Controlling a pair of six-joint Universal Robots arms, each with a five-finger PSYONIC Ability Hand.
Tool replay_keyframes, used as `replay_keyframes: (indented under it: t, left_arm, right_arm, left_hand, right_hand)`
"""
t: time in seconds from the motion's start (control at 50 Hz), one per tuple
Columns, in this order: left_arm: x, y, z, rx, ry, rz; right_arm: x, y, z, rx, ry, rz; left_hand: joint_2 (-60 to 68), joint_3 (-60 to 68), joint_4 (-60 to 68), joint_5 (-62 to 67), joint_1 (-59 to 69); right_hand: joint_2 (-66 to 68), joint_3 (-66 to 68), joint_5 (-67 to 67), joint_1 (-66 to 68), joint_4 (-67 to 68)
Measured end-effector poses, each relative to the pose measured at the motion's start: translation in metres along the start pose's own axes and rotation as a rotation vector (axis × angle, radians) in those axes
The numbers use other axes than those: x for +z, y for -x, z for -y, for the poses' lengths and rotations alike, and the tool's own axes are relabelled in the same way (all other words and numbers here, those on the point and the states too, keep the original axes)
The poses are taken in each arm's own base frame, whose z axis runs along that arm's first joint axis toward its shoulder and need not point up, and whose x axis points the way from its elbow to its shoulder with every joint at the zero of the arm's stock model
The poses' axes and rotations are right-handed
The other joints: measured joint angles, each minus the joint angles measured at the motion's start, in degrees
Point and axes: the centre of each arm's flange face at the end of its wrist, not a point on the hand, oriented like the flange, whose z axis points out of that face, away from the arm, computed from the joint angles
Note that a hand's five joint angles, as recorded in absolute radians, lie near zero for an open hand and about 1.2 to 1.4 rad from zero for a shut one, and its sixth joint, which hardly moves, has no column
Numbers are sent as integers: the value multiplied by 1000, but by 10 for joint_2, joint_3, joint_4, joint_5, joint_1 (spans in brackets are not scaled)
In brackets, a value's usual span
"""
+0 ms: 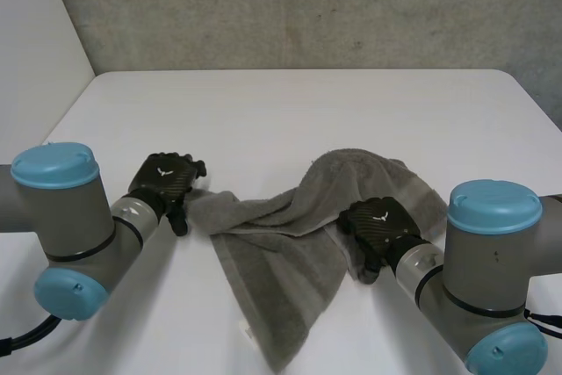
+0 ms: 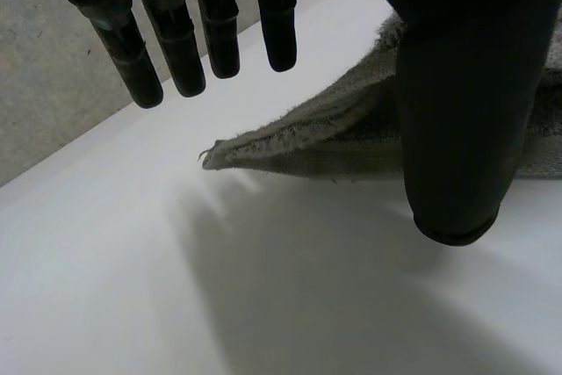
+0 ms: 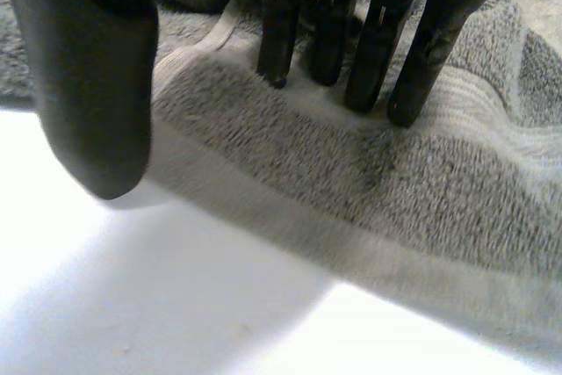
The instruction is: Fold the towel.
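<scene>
Grey towel (image 1: 281,270) rumpled on white table (image 1: 263,120).
Left hand (image 1: 162,180) open beside its left corner; right hand (image 1: 378,221) open, fingertips on its right side.

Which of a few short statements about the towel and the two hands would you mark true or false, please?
1. The towel lies crumpled on the white table. True.
2. The left hand pinches a towel corner. False: its fingers are straight, and the corner lies ungripped between fingers and thumb.
3. The right hand rests straight fingers on the towel. True.
4. The towel is bright red. False: it is grey.
</scene>
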Motion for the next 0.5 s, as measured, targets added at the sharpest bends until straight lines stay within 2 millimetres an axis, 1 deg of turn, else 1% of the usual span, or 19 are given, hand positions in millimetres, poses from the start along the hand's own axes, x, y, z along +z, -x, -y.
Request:
replay_keyframes:
  t: [0.02,0.1,0.18,0.24,0.28,0.34,0.38,0.5]
  left_arm:
    - [0,0,0,0,-2,0]
    - [0,0,1,0,-7,0]
    - [1,0,1,1,-10,1]
    - [1,0,1,1,-13,3]
    - [2,0,2,1,-18,5]
    - [2,0,2,-3,-24,7]
    - [3,1,3,-8,-27,8]
    - [3,1,3,-32,-31,10]
  right_arm:
    - [0,0,0,2,2,1]
    - [0,1,-1,11,6,4]
    - [-1,2,-1,24,6,8]
    - [-1,4,-1,30,4,11]
    - [-1,5,-1,32,3,13]
    - [0,5,-1,35,2,14]
    - [2,5,-2,37,3,15]
    - [6,6,-4,43,8,14]
  left_hand:
    - [0,0,0,0,0]
    - [12,13,12,11,13]
    - [66,66,66,64,67]
    - [94,94,94,93,96]
    - [128,128,128,127,130]
    - [175,175,175,173,179]
    - [201,200,200,197,202]
    - [218,218,218,215,219]
  right_hand:
    - [-21,-18,-24,-17,-20]
    - [-32,-33,-38,-30,-38]
    - [-32,-33,-38,-30,-38]
    - [-25,-10,12,-17,-9]
    - [27,42,67,34,43]
    - [78,92,113,85,92]
    - [81,101,121,94,100]
    - [87,105,123,98,102]
